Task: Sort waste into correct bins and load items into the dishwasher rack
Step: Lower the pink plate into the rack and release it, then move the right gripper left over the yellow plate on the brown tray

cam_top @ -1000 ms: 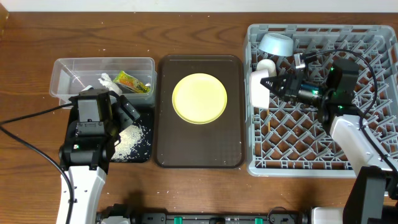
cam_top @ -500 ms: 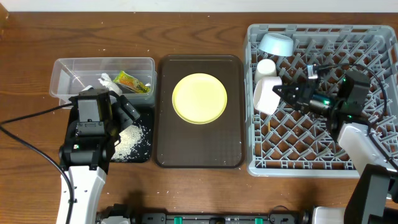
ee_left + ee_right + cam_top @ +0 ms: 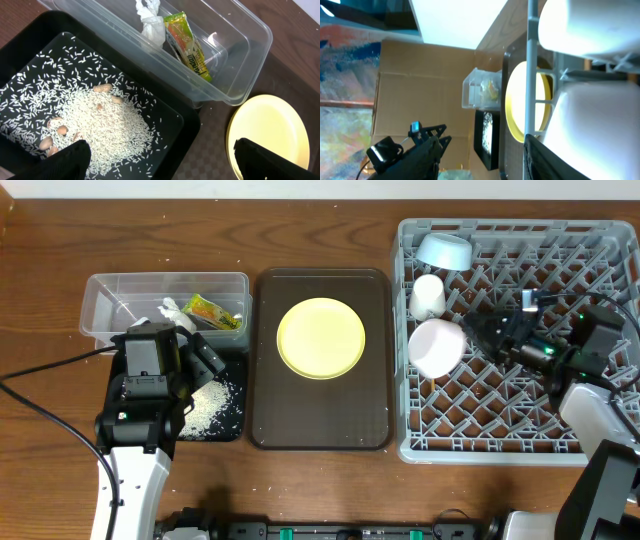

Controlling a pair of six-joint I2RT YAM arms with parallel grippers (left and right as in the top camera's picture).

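My right gripper [image 3: 482, 331] stands open inside the grey dishwasher rack [image 3: 600, 240], just right of the pinkish-white bowl [image 3: 436, 346], which lies on the pegs. In the right wrist view the bowl [image 3: 600, 125] sits beyond one finger, with nothing between the jaws. The white cup [image 3: 428, 295] and the light-blue bowl [image 3: 445, 250] rest in the rack's far left corner. The yellow plate [image 3: 320, 338] lies on the brown tray. My left gripper [image 3: 162, 165] hangs open over the black bin [image 3: 185, 125] of rice [image 3: 100, 120]. The clear tub [image 3: 250, 55] holds the tissue [image 3: 150, 20] and the wrapper [image 3: 187, 45].
The dark-brown tray [image 3: 375, 415] lies between the bins and the rack. A few brownish nuts [image 3: 52, 137] sit among the rice. Stray rice grains lie on the bin floor. Cables trail from both arms over the wooden table [image 3: 50, 240].
My right gripper has opened and let go of the pinkish-white bowl, then drawn back to the right. The bowl has settled tilted on the rack pegs. The left arm has not moved.
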